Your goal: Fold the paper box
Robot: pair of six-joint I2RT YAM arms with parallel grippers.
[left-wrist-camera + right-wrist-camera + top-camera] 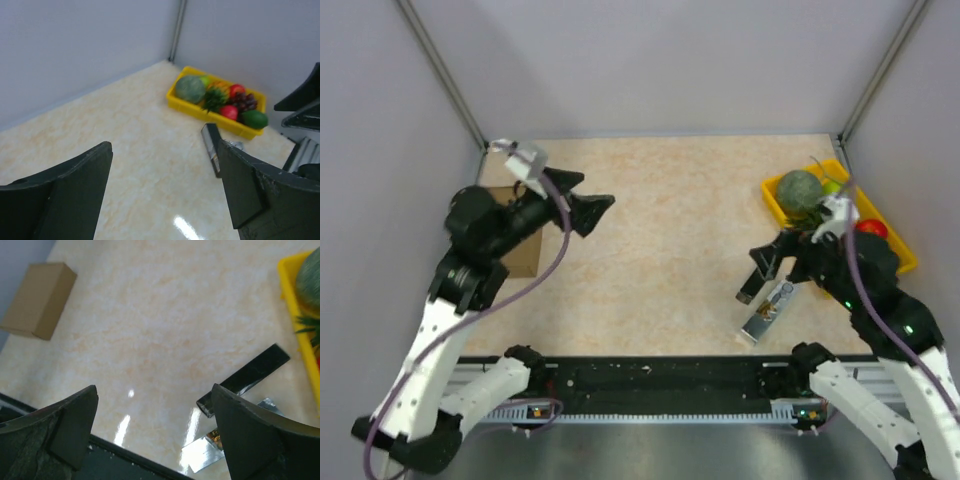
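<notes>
Paper box (525,257), a closed brown block, lies at 9 o'clock on the table, with its long axis near 12-to-6 by my judgement. My left gripper (588,210), spread wide and empty, is the nearer, with the box at its 8 o'clock. The right gripper (757,272), equally spread, is well apart. Only the right wrist view shows the box whole; the left wrist view shows the yellow tray (220,120) instead.

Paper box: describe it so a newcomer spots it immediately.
Start at the beige table and go to its left edge, against the grey wall. The paper box lies there, a closed rectangular block. It is the only plain brown cardboard thing; the yellow fruit tray sits at the opposite side.
</notes>
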